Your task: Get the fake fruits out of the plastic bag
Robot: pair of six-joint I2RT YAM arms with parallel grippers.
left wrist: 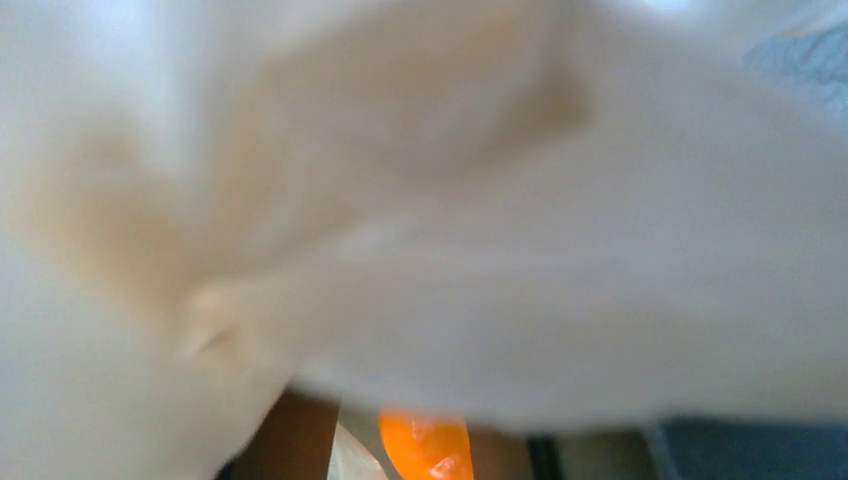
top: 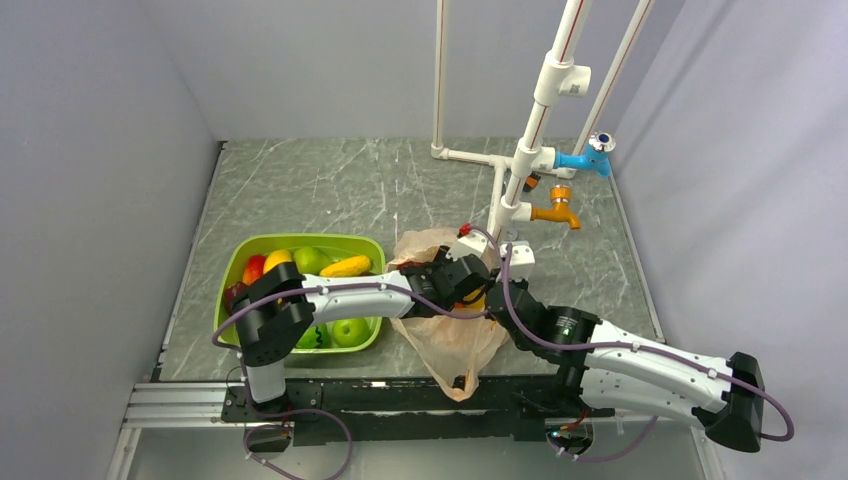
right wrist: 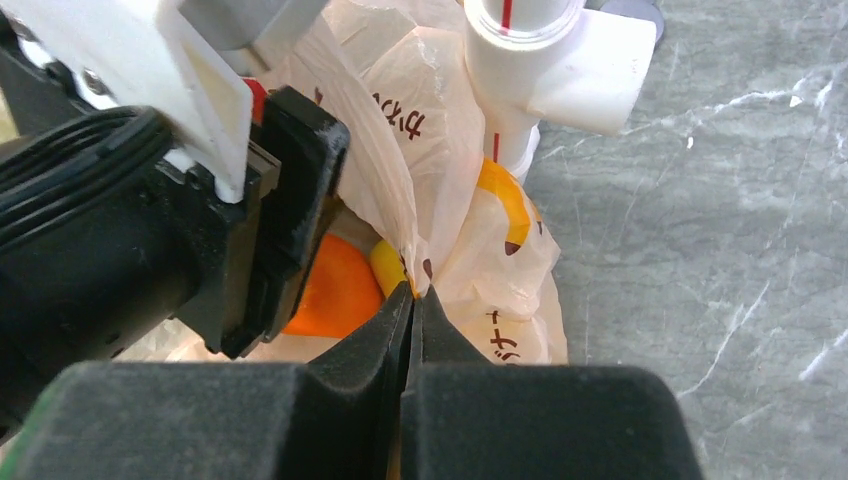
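Observation:
The peach plastic bag (top: 440, 335) lies between the arms, its mouth toward the white pipes. My left gripper (top: 466, 284) reaches into the mouth from the left. Bag film (left wrist: 420, 200) covers most of the left wrist view, so its jaws are hidden. A round orange fruit (left wrist: 425, 447) shows under the film. In the right wrist view the orange (right wrist: 335, 290) sits right beside the left gripper's black finger (right wrist: 295, 200). My right gripper (right wrist: 413, 297) is shut on the bag's edge (right wrist: 440, 180). A dark round thing (top: 460, 382) shows through the bag's near end.
A green tub (top: 243, 252) holding several fruits stands left of the bag. White pipes (top: 520, 170) with a blue tap (top: 590, 158) and an orange tap (top: 557, 210) stand just behind the bag; a pipe tee (right wrist: 560, 60) is close to the bag.

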